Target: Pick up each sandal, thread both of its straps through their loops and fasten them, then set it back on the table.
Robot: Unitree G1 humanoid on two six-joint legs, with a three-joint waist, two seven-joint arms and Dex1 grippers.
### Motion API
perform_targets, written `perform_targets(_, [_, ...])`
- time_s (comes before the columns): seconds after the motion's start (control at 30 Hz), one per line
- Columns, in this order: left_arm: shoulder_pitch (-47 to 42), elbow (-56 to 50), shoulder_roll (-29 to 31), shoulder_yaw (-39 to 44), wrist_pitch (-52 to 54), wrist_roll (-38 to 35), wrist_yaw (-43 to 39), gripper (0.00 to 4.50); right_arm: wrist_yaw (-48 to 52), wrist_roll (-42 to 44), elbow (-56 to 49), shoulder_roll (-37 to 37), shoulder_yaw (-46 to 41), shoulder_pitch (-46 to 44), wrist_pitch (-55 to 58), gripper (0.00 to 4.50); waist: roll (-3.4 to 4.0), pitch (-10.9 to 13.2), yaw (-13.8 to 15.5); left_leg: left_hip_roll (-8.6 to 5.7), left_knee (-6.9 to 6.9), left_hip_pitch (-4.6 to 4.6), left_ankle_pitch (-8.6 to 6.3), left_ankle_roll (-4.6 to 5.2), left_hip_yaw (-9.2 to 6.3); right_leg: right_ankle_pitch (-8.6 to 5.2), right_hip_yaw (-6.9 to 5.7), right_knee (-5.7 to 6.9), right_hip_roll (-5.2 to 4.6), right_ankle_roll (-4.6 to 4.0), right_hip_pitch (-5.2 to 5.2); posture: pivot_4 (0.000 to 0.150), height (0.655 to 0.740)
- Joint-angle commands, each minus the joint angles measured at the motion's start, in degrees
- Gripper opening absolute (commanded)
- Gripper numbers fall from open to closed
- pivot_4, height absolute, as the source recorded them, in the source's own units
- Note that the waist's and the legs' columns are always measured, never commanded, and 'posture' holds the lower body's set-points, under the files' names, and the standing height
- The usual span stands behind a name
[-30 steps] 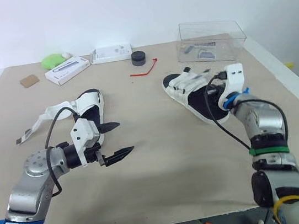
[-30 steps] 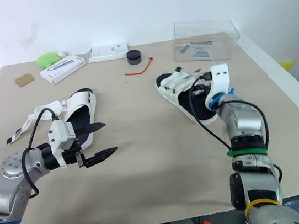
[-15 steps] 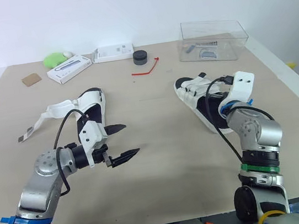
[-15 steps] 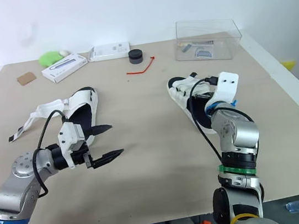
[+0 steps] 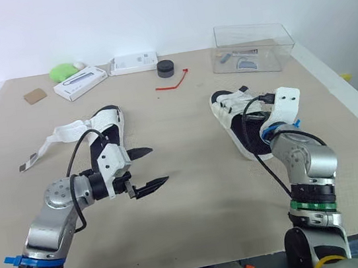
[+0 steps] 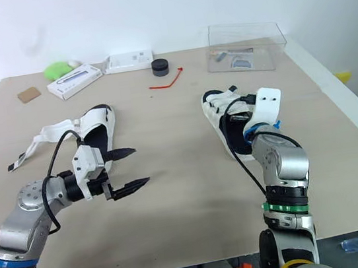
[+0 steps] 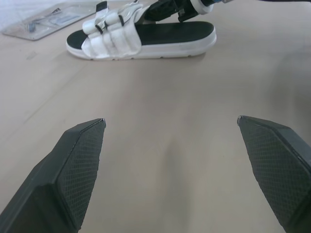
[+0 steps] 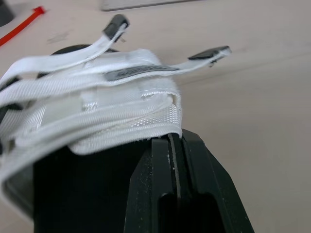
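Note:
Two white sandals with black footbeds lie on the table. The left sandal [image 5: 106, 127] has its straps [image 5: 56, 136] undone and trailing to the left. My left gripper [image 5: 159, 164] hovers open just right of it, holding nothing. The right sandal [image 5: 239, 125] lies toe away from me, with its straps [image 8: 97, 97] folded over the front. My right gripper [image 8: 177, 160] is shut at the edge of that white webbing, and its fingertips are tucked under the strap. The left wrist view shows the same sandal [image 7: 146, 39] side on, with the right gripper's black fingers [image 7: 167, 8] on it.
At the back right stands a clear plastic box [image 5: 253, 47]. A black puck [image 5: 166, 68], a red tie [image 5: 173, 81], two white boxes [image 5: 80, 83] [image 5: 134, 63], a green object [image 5: 63, 71] and a brown square [image 5: 35, 96] line the far edge.
The right sandal has swung with my right gripper, its toe moving right so it lies more lengthwise. My left gripper has drifted a little to the right, still open.

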Motion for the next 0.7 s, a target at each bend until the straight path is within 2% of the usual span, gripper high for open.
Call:
perform_targets(0.03, [-0.69, -0.48, -0.16, -0.01, -1.05, -0.04, -0.2, 4.5, 5.13, 0.3, -4.5, -3.37, 3.07, 0.35, -1.53, 1.47, 0.0, 0.0, 0.03, 0.01, 0.0, 0.0, 0.0, 0.0, 0.0, 0.0, 0.01, 0.0, 0.04, 0.0, -0.01, 0.15, 0.7261])
perform_targets(0.2, [-0.87, -0.22, -0.03, -0.29, -1.24, 0.24, -0.63, 4.5, 12.24, 0.41, -6.77, -9.19, 6.92, 2.82, -1.45, 3.9, -0.01, 0.0, 0.08, 0.0, 0.01, 0.0, 0.0, 0.0, 0.01, 0.0, 0.01, 0.0, 0.06, 0.0, 0.0, 0.15, 0.7261])
perform_targets(0.27, [-0.94, -0.09, 0.03, -0.4, -1.38, 0.34, -0.78, 4.5, 15.36, 0.75, -8.61, -11.51, 8.66, 4.07, -0.96, 4.43, -0.02, -0.01, 0.14, 0.0, 0.01, -0.01, 0.0, 0.0, 0.0, 0.0, -0.01, 0.0, 0.07, 0.01, 0.0, 0.15, 0.7261])
perform_targets(0.47, [-1.7, 1.27, 0.11, 0.13, -1.53, 0.42, -0.95, 4.5, 30.55, 4.92, -14.24, -17.81, 12.45, 8.69, -6.74, 4.43, -0.02, -0.01, 0.1, 0.0, 0.02, -0.01, -0.01, 0.01, -0.02, -0.01, -0.03, -0.01, 0.1, 0.02, 0.0, 0.15, 0.7261])
perform_targets(0.53, [-1.72, 1.88, 0.14, 0.86, -1.22, 0.16, -0.66, 4.5, 39.3, 8.69, -14.38, -18.83, 12.6, 9.25, -11.53, 4.43, -0.02, -0.01, 0.11, 0.02, 0.04, 0.0, -0.01, 0.02, -0.01, -0.01, -0.02, -0.01, 0.15, 0.02, 0.0, 0.15, 0.7261])
perform_targets(0.63, [-1.63, 2.39, 0.12, 2.23, -0.4, -0.21, 0.62, 4.5, 51.48, 14.3, -12.62, -19.55, 13.33, 6.17, -15.78, 4.43, -0.03, 0.0, 0.08, 0.08, 0.12, 0.03, -0.01, 0.02, -0.01, 0.0, -0.07, -0.01, 0.26, 0.02, 0.03, 0.15, 0.7261])
perform_targets(0.7, [-2.2, 2.47, -0.99, 4.22, 1.7, -0.89, 4.4, 4.5, 58.02, 17.2, -11.04, -18.96, 15.12, 2.26, -17.11, 4.43, -0.04, 0.0, 0.03, 0.16, 0.21, 0.03, -0.01, 0.02, 0.02, 0.05, -0.08, -0.01, 0.36, 0.0, 0.04, 0.15, 0.7261])
